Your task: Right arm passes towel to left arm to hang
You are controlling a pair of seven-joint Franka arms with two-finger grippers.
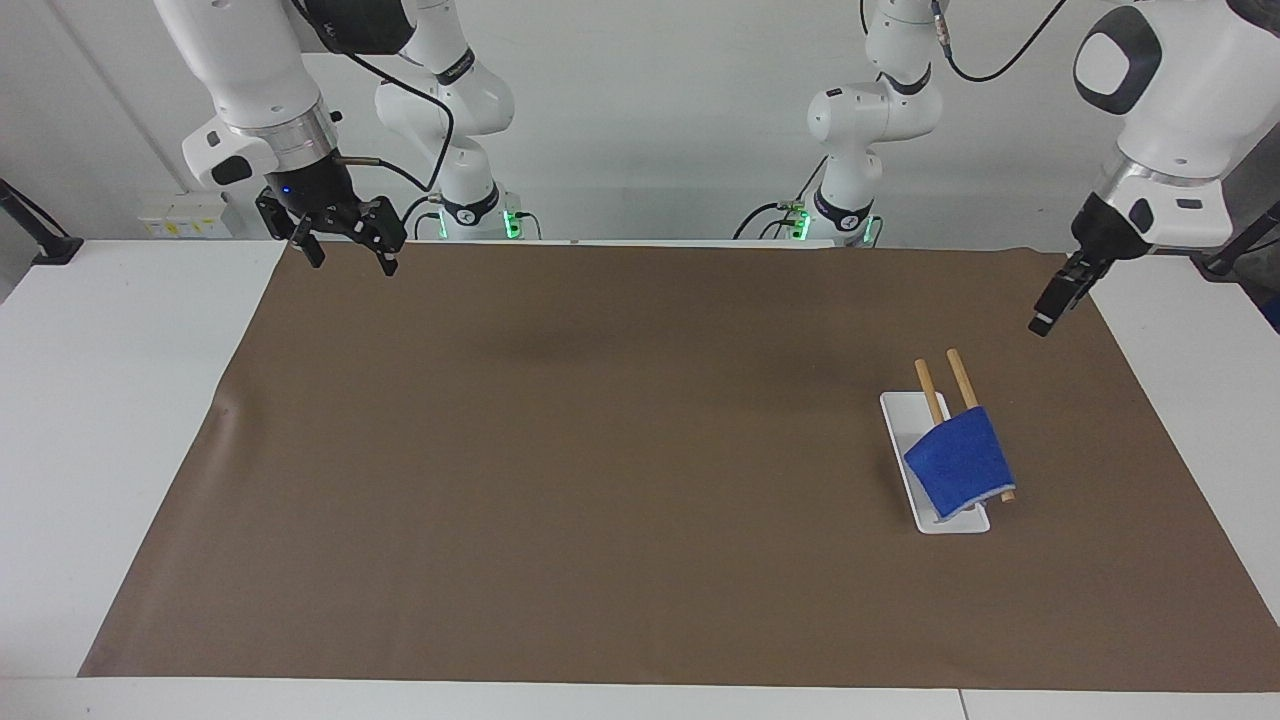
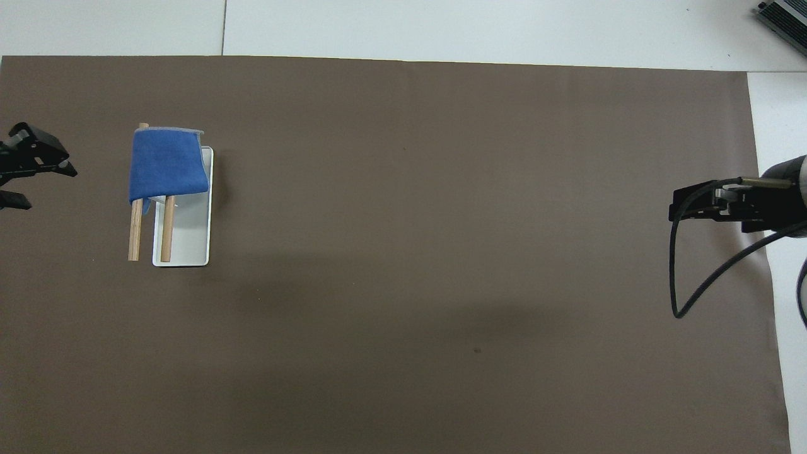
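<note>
Blue towel [image 1: 958,460] drapes rods [image 1: 962,378] | brown mat [image 1: 600,450], white wall | right hand [image 1: 345,250] agape, empty | left hand [image 1: 1055,300] unclear

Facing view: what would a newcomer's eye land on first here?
The blue towel draped over two wooden rods on a white tray, toward the left arm's end of the brown mat. Both claws hang empty: left claw, right claw.

We see a matt blue cloth towel [image 1: 958,461] over two bare wooden rods [image 1: 961,378], a glossy white plastic tray [image 1: 901,413], and matt brown paper [image 1: 560,460].
</note>
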